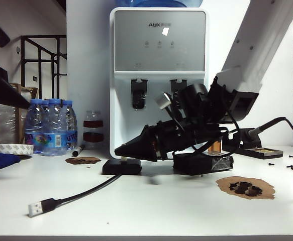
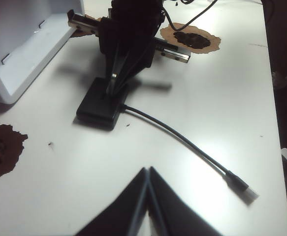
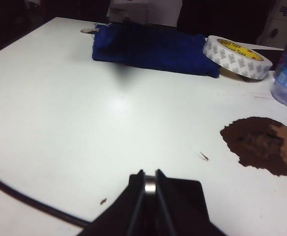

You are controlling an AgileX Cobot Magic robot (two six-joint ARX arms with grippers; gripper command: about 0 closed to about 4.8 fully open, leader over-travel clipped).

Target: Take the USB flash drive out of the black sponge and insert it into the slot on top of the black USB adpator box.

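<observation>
Nearest of all lies the silver plug (image 1: 35,208) on its black cable (image 1: 83,194), which runs back to the black USB adpator box (image 1: 121,166), my landmark on the desk (image 1: 151,211). Directly over that box hangs the right claw (image 1: 120,150), pinched on the USB flash drive (image 3: 150,185), whose silver metal shows between its tips, pointing down at the box top. To the box's right, behind the arm, sits the black sponge (image 1: 204,163). Across the desk from the box, the left claw (image 2: 147,172) waits, tips pressed together on nothing. I'd judge the drive light, rigid and slippery; it is best held by its flat sides, leaving the plug end free.
</observation>
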